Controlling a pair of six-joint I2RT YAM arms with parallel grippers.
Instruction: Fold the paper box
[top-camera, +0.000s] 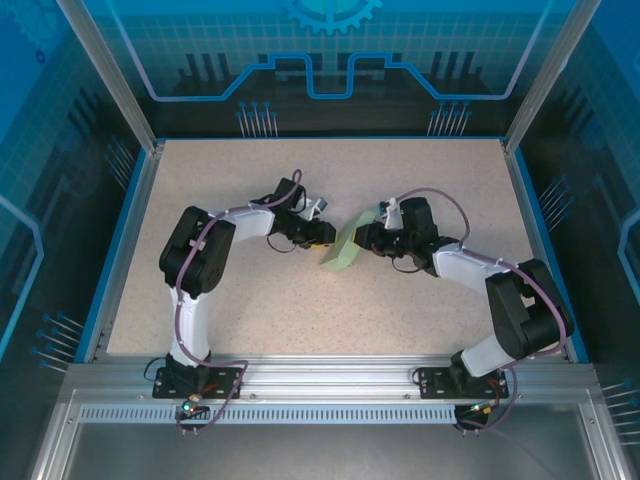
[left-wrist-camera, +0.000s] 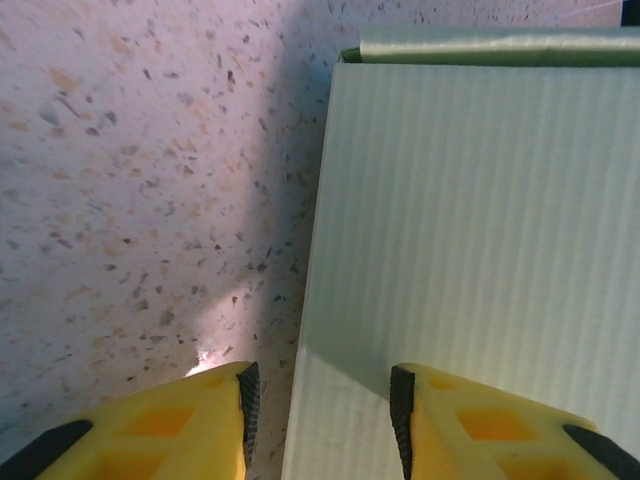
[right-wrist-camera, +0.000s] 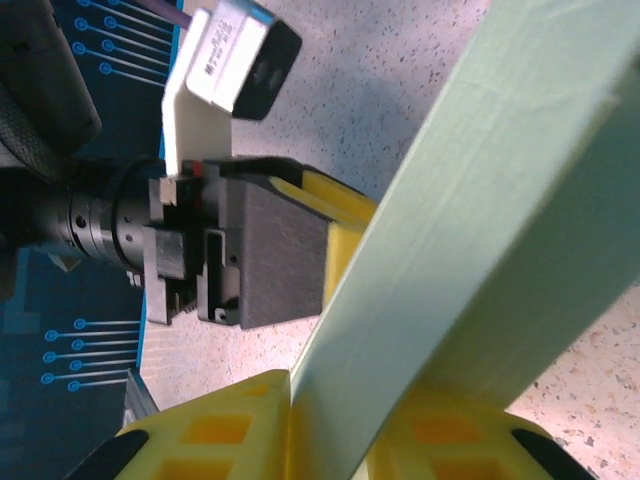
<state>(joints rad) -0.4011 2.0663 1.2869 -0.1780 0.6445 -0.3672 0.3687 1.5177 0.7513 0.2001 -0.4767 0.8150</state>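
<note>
Two arms bend inward from the near edge of a speckled table (top-camera: 280, 310), elbows out, wrists meeting near its middle. Between them a pale green box (top-camera: 343, 250) sits at a slant. The right gripper (top-camera: 362, 238) clamps the box, one yellow finger against each side. The left gripper (top-camera: 322, 236) is spread wide, with one finger over the table and one over the box's face, clasping nothing.

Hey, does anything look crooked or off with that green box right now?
The paper box isn't lying flat. It sits tilted up at the middle of the table, one end pinched in the right gripper. No tear or crushed corner is visible.
</note>
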